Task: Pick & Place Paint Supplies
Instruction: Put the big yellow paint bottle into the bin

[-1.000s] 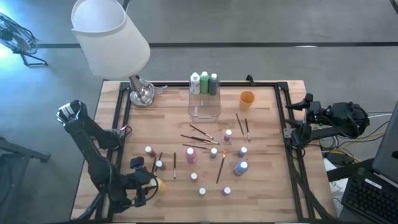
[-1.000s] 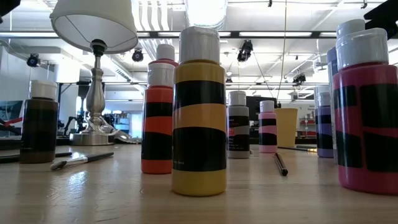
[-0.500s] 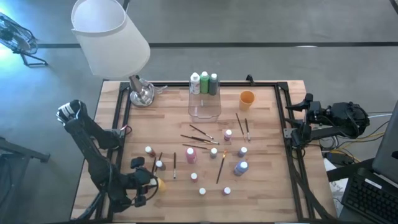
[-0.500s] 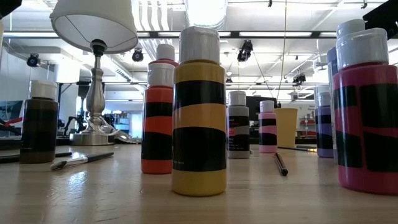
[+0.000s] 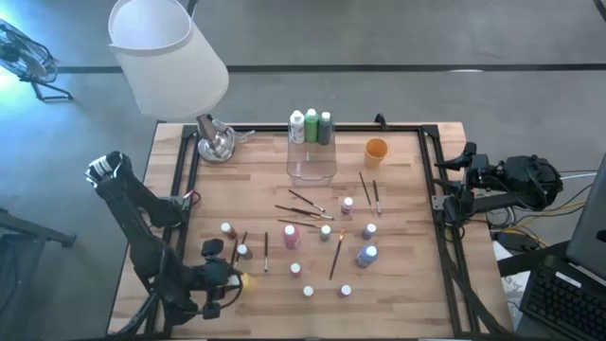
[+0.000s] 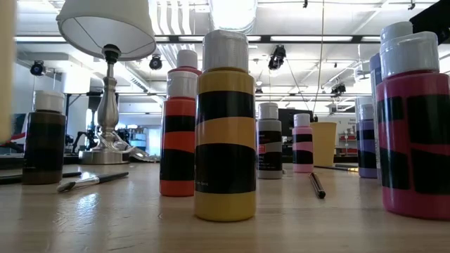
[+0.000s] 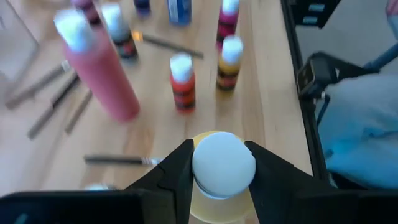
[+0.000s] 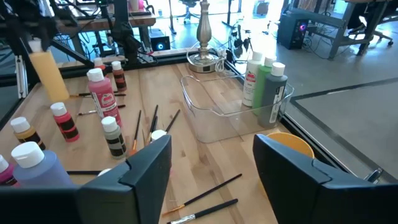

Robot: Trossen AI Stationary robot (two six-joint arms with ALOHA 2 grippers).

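My left gripper (image 7: pixel 221 168) is at the table's near left corner, shut on a yellow paint bottle (image 8: pixel 47 73) with a white cap. The bottle shows tilted in the right wrist view and as a pale strip (image 6: pixel 7 63) at the low view's left edge. Several small paint bottles (image 5: pixel 327 232) stand upright on the table's middle, and thin dark brushes (image 5: pixel 303 204) lie flat among them. Three taller bottles (image 5: pixel 311 126) stand at the far end of a clear box (image 5: pixel 311 163). My right gripper (image 8: pixel 211 152) waits open beyond the table's right edge. My left gripper pinches the yellow bottle at its white cap (image 7: pixel 224 163), one finger (image 7: pixel 177 177) on each side of it. The fingers come from the near left, slanting downward. The bottle's body hangs below the fingers, tilted, and looks lifted clear of the table.
A lamp with a white shade (image 5: pixel 170 57) stands on its metal base (image 5: pixel 216 144) at the far left corner. An orange cup (image 5: pixel 376 150) stands to the right of the box. A black frame (image 5: pixel 445 237) runs along the table's edges.
My left gripper has gone up with the yellow bottle. The bottle now shows as a pale strip down the low view's left edge, where only a corner of it showed half a second ago.
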